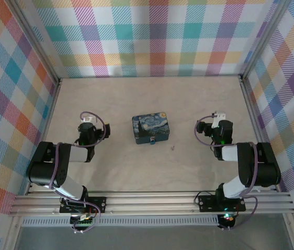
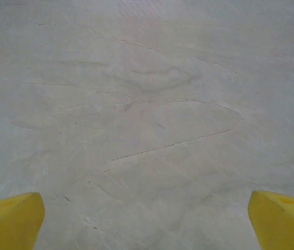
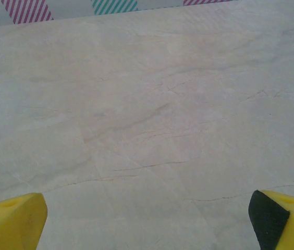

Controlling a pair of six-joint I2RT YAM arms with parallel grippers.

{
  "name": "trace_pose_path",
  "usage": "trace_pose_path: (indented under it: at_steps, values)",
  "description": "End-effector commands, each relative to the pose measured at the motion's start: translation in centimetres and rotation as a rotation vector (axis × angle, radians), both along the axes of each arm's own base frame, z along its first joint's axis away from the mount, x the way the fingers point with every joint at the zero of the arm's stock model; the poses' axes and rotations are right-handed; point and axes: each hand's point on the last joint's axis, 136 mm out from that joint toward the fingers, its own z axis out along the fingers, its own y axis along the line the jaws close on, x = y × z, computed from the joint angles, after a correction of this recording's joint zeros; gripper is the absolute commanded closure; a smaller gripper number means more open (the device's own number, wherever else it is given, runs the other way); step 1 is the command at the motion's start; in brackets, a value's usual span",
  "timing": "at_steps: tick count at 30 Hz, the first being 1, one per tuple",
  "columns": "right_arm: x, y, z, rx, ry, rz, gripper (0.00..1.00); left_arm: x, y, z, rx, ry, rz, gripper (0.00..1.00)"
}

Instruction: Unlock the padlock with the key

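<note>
The padlock (image 1: pixel 152 140) sits against the printed tin (image 1: pixel 151 127), nearside

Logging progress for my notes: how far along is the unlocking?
Nothing looks done: the padlock sits untouched at the tin's near edge. Nothing in hand: left arm and right arm flank the tin, jaws open, empty. Left: grasp the key (too small to spot), insert, turn.

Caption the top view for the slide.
Left gripper and right gripper open, either side of the printed tin, padlock at its near edge.
</note>
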Motion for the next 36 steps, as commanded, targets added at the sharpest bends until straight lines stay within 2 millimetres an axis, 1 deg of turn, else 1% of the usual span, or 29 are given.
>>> trace_pose_path:
  at_steps: [1, 29, 32, 35, 36]
  values:
    - [0.9, 0.0, 1.3, -0.005, -0.049, 0.013, 0.00, 1.1, 0.2, 1.5, 0.007, -0.058, -0.005, 0.00]
    - [0.9, 0.1, 1.2, -0.006, -0.045, 0.018, 0.00, 1.2, 0.2, 1.3, -0.010, -0.048, -0.015, 0.00]
    - [0.9, -0.4, 1.5, -0.001, -0.055, -0.011, 0.00, 0.9, 0.9, 1.7, -0.008, -0.071, 0.027, 0.00]
    - [0.5, -0.8, 3.0, -0.004, -0.072, -0.032, 0.00, 0.2, 1.3, 3.1, -0.001, -0.101, 0.054, 0.00]
    - [0.3, -0.7, 3.7, -0.007, -0.072, -0.027, 0.00, -0.1, 1.4, 4.1, 0.000, -0.113, 0.063, 0.00]
